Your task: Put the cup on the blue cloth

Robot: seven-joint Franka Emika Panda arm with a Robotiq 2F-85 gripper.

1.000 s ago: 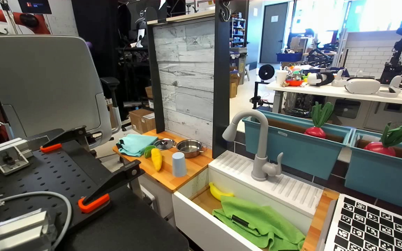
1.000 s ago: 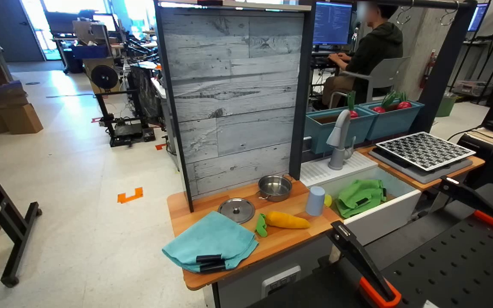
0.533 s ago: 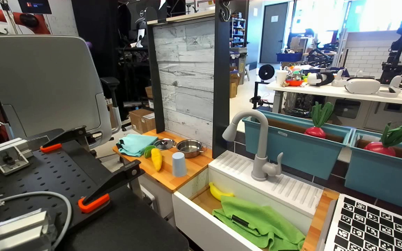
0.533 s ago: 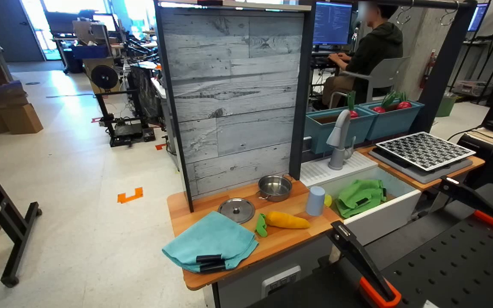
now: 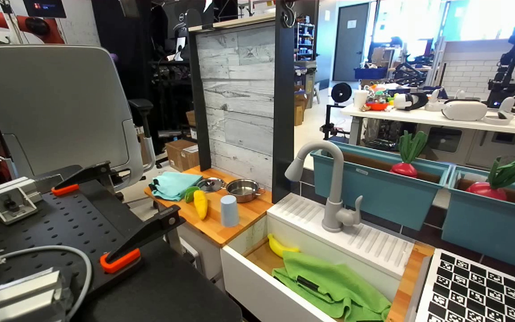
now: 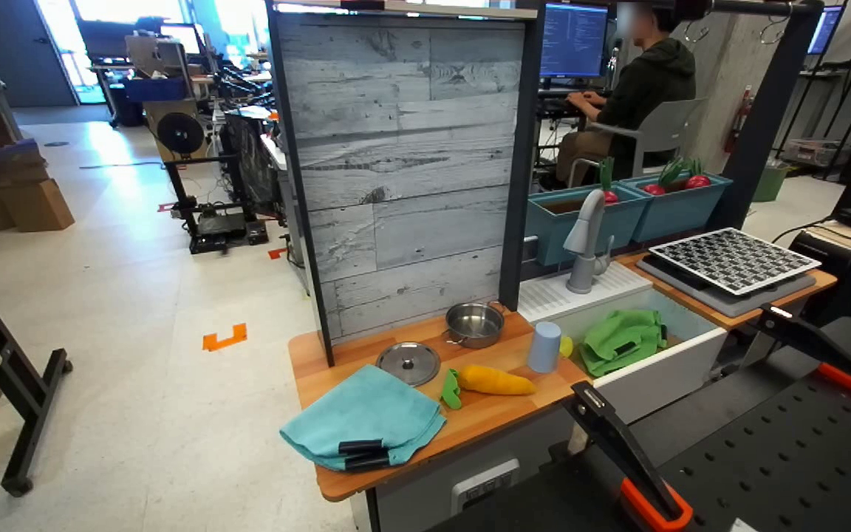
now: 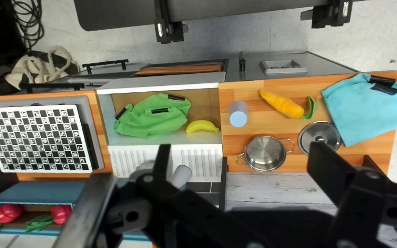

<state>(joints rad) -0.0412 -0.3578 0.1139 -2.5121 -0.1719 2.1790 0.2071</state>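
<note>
The light-blue cup point(image 5: 229, 211) stands on the wooden counter beside the sink, seemingly upside down with its closed end up. It shows in an exterior view point(image 6: 544, 347) and in the wrist view point(image 7: 238, 114). The blue cloth point(image 6: 366, 414) lies folded at the counter's far end from the sink. It also shows in an exterior view point(image 5: 175, 185) and at the right of the wrist view point(image 7: 367, 108). My gripper point(image 7: 240, 146) is open and empty, high above the scene, with its fingers wide apart. A dark piece, perhaps of the gripper, shows at the top edge in both exterior views.
A yellow carrot point(image 7: 283, 103), a steel pot point(image 7: 265, 153) and a lid point(image 7: 319, 136) lie on the counter point(image 7: 274, 126) around the cup and cloth. The sink holds a banana point(image 7: 202, 126) and a green cloth point(image 7: 153, 117). A tall panel point(image 6: 403, 170) and a faucet point(image 5: 335, 188) rise behind.
A dark shape has come into view at the top edge of both exterior views. The cup, cloth and other objects have not moved.
</note>
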